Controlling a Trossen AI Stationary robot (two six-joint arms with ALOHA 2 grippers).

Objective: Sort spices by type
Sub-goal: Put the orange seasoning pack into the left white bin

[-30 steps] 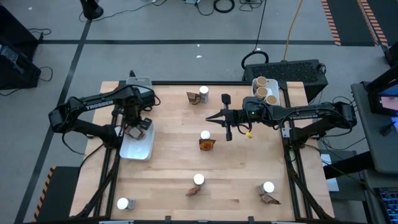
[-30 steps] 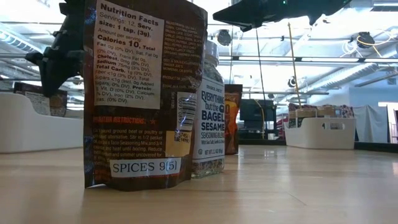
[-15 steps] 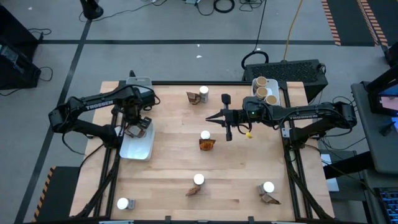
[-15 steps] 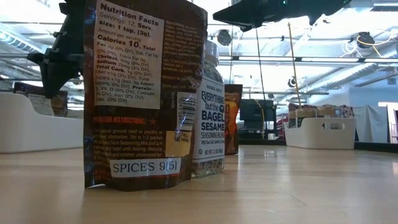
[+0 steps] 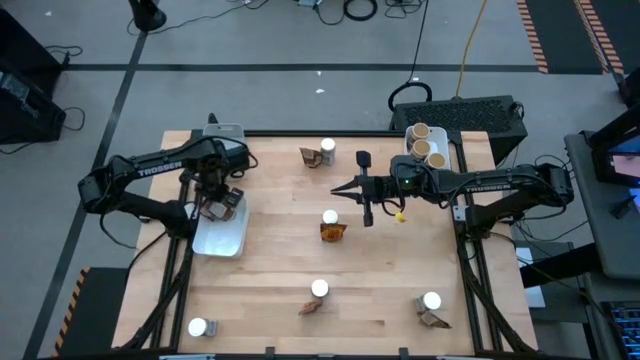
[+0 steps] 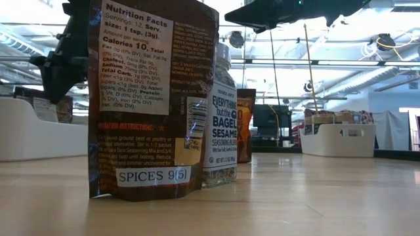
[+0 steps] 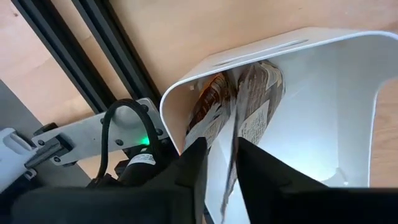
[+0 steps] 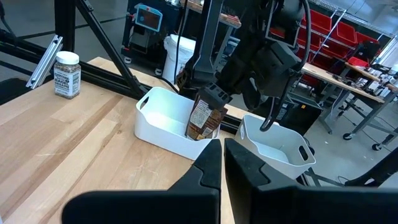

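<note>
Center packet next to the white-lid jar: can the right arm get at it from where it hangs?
Probably yes. The right claw hangs shut just beside the brown packet and white-lidded jar, with only bare table around them. The jar stands close, so clearance looks tight.

The high camera is looking straight down on the whole wooden table [image 5: 290, 250], with floor showing all round it. The low camera is sitting at tabletop height, facing level across the table into the room, so near a brown packet [image 6: 152, 98] that the packet is filling much of its frame. The left wrist camera is pointing closely down into the white tray [image 7: 348, 118] at the table's left edge. The right wrist camera is looking across the table toward that same tray [image 8: 165, 124] from farther off, so both wrist views and the high view [image 5: 222, 238] are sharing it.
</note>
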